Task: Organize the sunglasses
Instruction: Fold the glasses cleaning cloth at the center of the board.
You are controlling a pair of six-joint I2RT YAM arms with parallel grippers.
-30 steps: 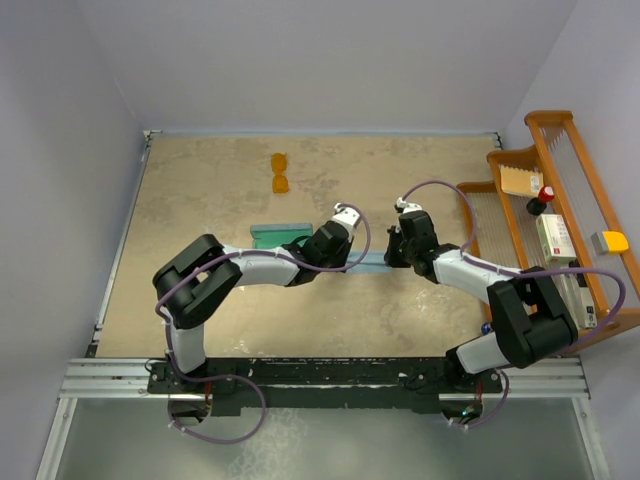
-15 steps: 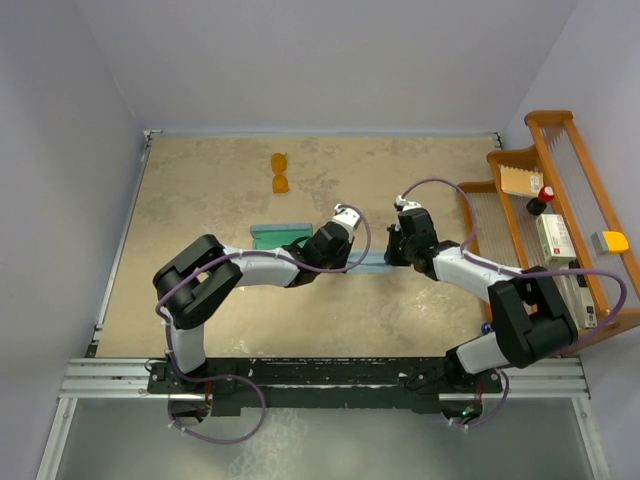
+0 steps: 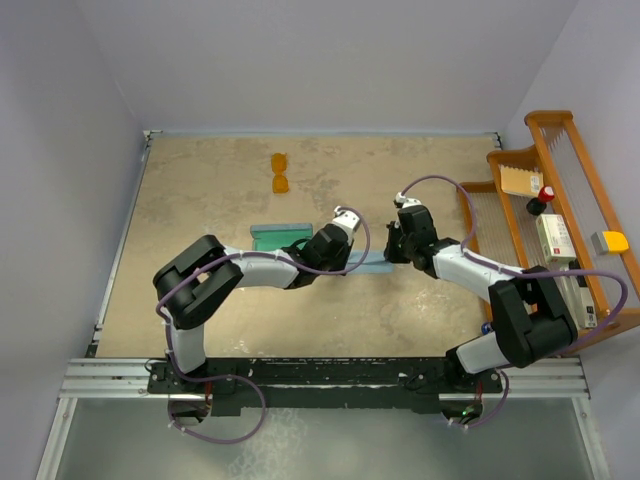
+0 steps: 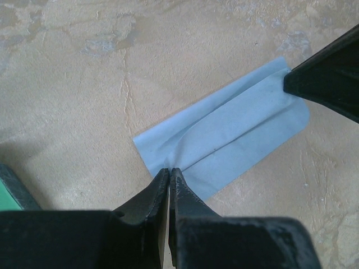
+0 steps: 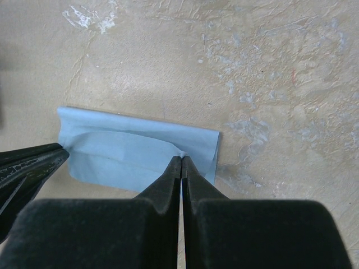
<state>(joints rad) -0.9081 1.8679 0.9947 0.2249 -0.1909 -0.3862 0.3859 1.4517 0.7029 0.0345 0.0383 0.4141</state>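
Observation:
The sunglasses [image 3: 280, 173], small with orange lenses, lie on the table far back, apart from both arms. A light blue cloth [image 3: 372, 262] lies folded on the table between the grippers. My left gripper [image 3: 351, 262] is shut and pinches the cloth's left end [image 4: 169, 169]. My right gripper [image 3: 391, 256] is shut and pinches its right end [image 5: 180, 157]. The cloth [image 4: 235, 131] is creased along its length and also shows in the right wrist view [image 5: 123, 154]. The sunglasses show in neither wrist view.
An open grey-blue case with green lining [image 3: 276, 236] sits just left of the left gripper; its corner shows in the left wrist view [image 4: 8, 190]. A wooden rack [image 3: 545, 215] with small items stands along the right edge. Walls close the far side and the left side.
Both grippers have shifted only very slightly and stay shut on the cloth's ends. The sunglasses and case have not moved.

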